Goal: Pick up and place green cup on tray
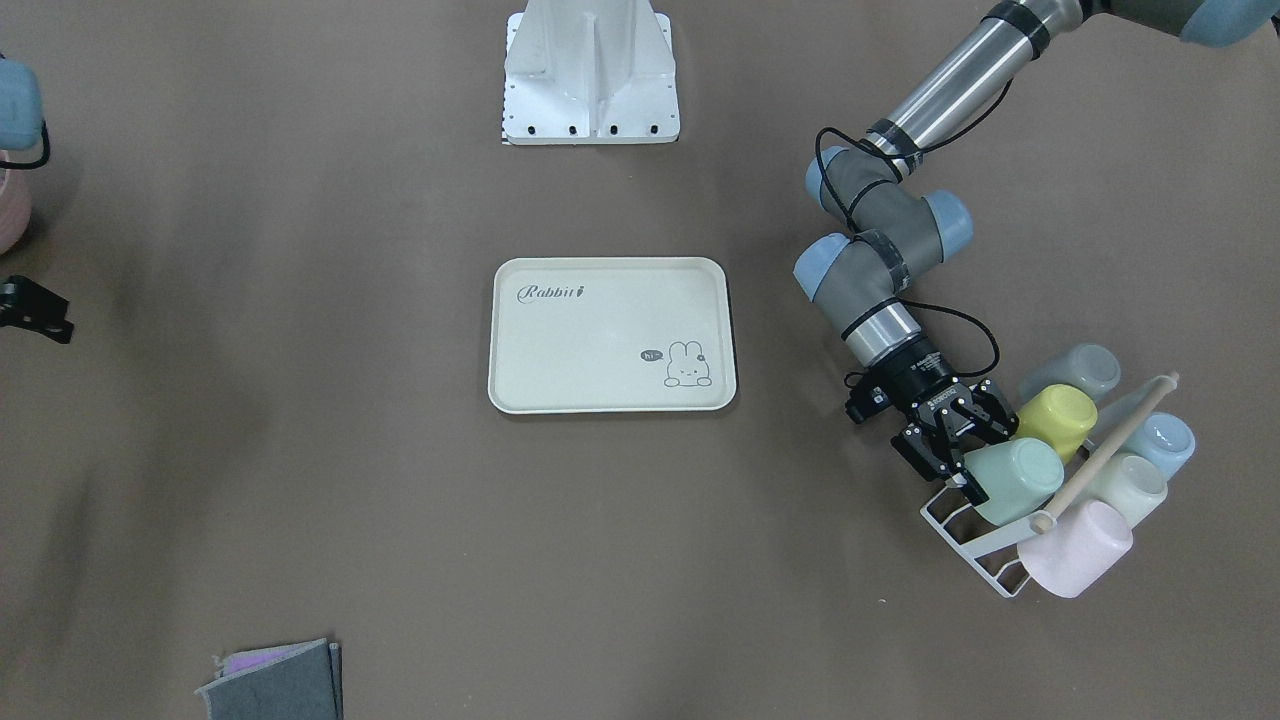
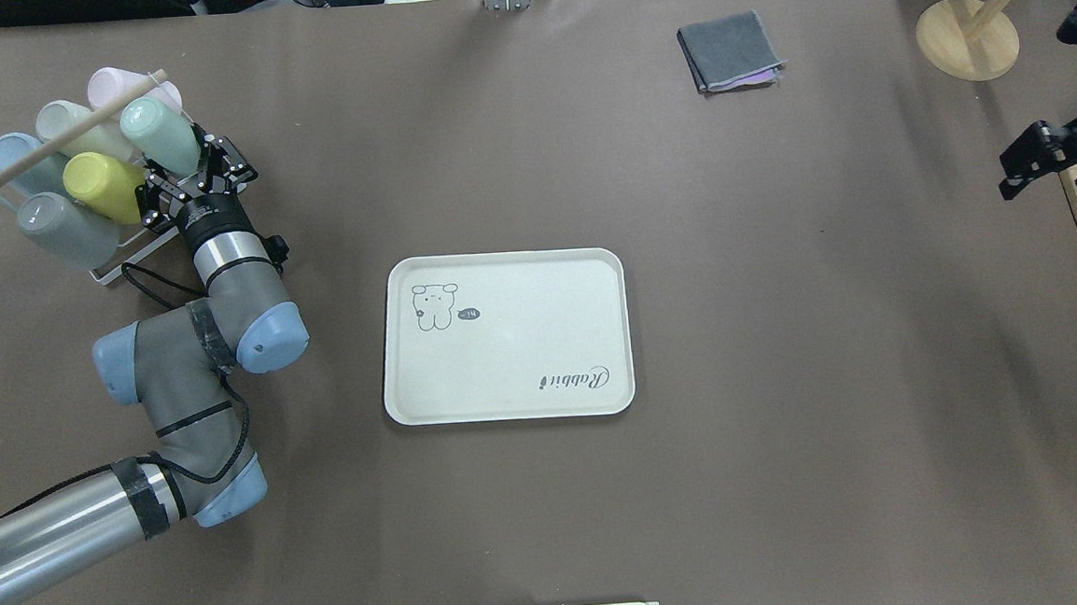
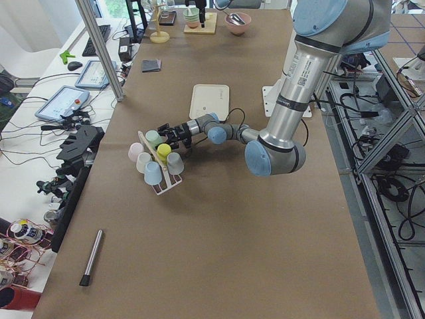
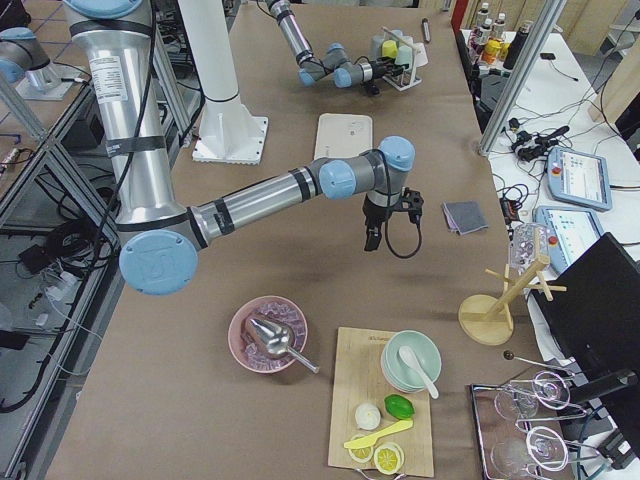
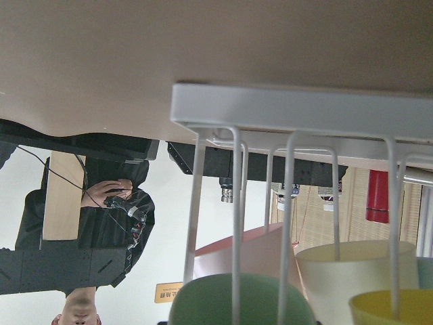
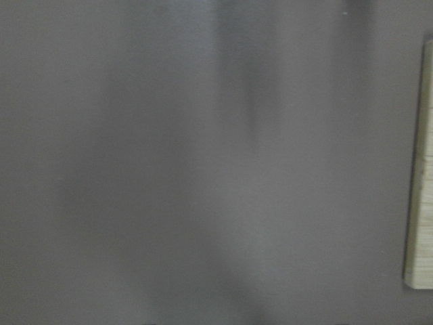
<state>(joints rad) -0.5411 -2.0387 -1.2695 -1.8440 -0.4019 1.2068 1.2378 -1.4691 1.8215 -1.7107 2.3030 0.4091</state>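
Six cups [image 2: 62, 229] sit tilted on a wire rack [image 2: 111, 266] near the far-left corner of the table [image 2: 783, 325]. Green cup [image 2: 162, 134] is on the rack's far end, on the side toward table centre. Left gripper [image 1: 990, 460] has its jaws apart, with the cup's lower end between the fingertips; contact unclear. Tray [image 2: 522, 341] lies flat mid-table, well apart from the cup. Right gripper [image 2: 1039, 160] is at the right edge; its jaws are wide open.

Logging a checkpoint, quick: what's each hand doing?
Left hand: at the green cup, contact unclear.
Right hand: open, empty.
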